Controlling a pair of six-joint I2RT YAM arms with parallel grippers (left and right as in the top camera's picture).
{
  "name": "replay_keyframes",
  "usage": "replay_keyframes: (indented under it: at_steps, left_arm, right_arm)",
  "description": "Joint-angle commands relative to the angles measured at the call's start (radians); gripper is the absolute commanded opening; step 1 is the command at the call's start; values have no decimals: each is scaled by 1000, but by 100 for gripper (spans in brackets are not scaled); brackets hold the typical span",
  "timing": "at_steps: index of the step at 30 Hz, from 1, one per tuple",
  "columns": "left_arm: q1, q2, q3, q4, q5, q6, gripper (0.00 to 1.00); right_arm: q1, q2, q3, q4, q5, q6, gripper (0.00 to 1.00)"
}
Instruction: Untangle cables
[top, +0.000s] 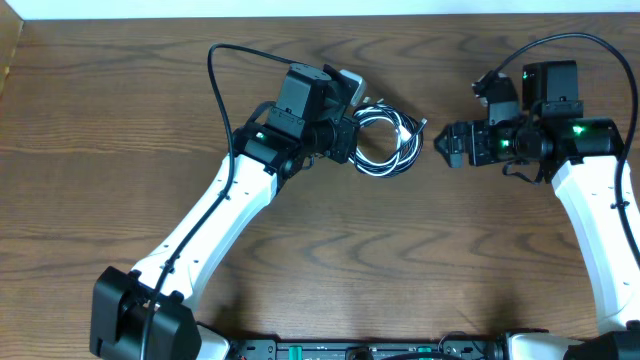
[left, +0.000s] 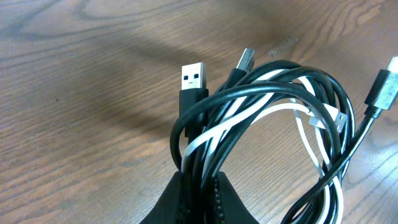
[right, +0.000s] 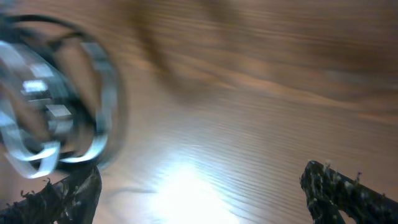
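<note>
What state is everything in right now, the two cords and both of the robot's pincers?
black cord: coiled, tangled with the white one, plug end free.
white cord: looped through the black coil, tangled.
left pincer: shut on both cords.
right pincer: open, holding nothing, apart from the cords.

Robotics lab bench; wood-grain table (top: 400, 250); two white robot arms (top: 215, 225)

No readable text, brand, number or sign anywhere, USB plug (left: 193, 78) just above the left pincer (left: 198, 188) bare metal, cables (left: 196, 158) unmarked, counter (left: 74, 93) plain wood grain
</note>
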Motion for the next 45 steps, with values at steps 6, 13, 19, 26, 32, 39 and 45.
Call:
replay_keyframes:
  at_steps: [6, 13, 19, 26, 32, 39, 45]
  left_arm:
    - [2, -6, 6, 25, 21, -34, 8]
    - [2, -6, 6, 59, 99, -54, 8]
    - [2, -6, 6, 49, 100, -61, 8]
    - [2, -6, 6, 50, 122, -61, 8]
    - [3, -6, 6, 50, 132, -60, 8]
    - [33, -11, 6, 48, 24, -61, 8]
    - [172, -57, 6, -21, 23, -60, 8]
  right_arm:
    - [7, -3, 11, 2, -280, -27, 59]
    - [66, -3, 11, 34, -280, -27, 57]
    - [108, -3, 11, 86, -246, -13, 57]
    - [116, -3, 11, 100, -178, 11, 35]
    - [116, -3, 11, 115, -135, 24, 1]
    - [101, -3, 11, 117, 170, 189, 1]
    - [-1, -3, 11, 19, 376, 258, 1]
